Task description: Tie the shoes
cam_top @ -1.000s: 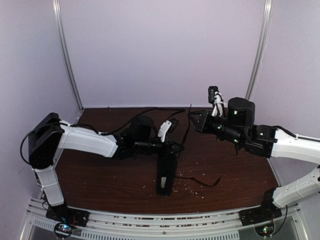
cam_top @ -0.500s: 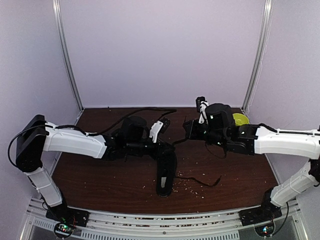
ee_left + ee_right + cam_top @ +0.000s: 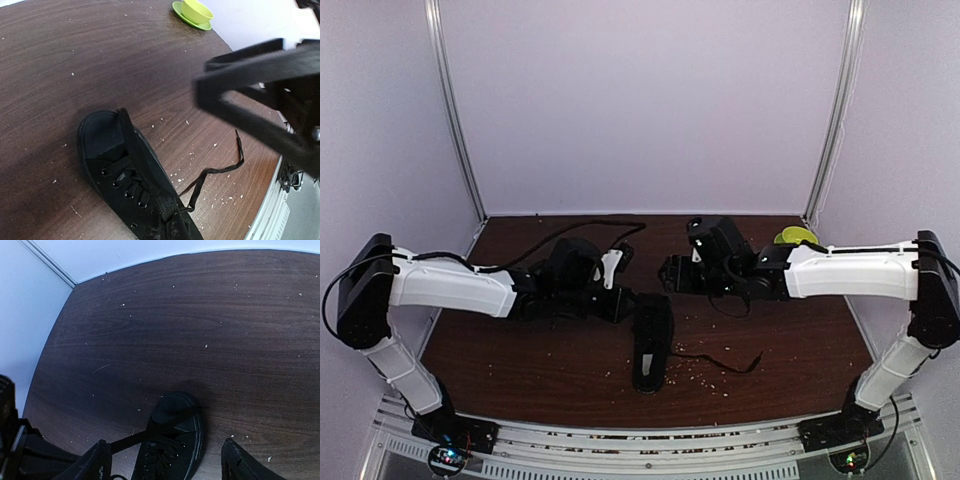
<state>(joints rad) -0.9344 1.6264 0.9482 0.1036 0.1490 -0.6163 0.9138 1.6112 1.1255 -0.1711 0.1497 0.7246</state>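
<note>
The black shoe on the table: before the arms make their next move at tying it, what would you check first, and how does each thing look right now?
1. Sneaker sits sole-down on the table: ok.
2. Right gripper is open, with its fingers wide apart: ok.
3. Loose lace end lies in plain sight on the table beside the shoe: ok.
4. Stretched strand runs across the toe toward the left gripper. Whether that gripper holds it: cannot tell.
5. Bow formed: not ok, none visible.
6. Green bowl stands well away from the shoe, out of the way: ok.
</note>
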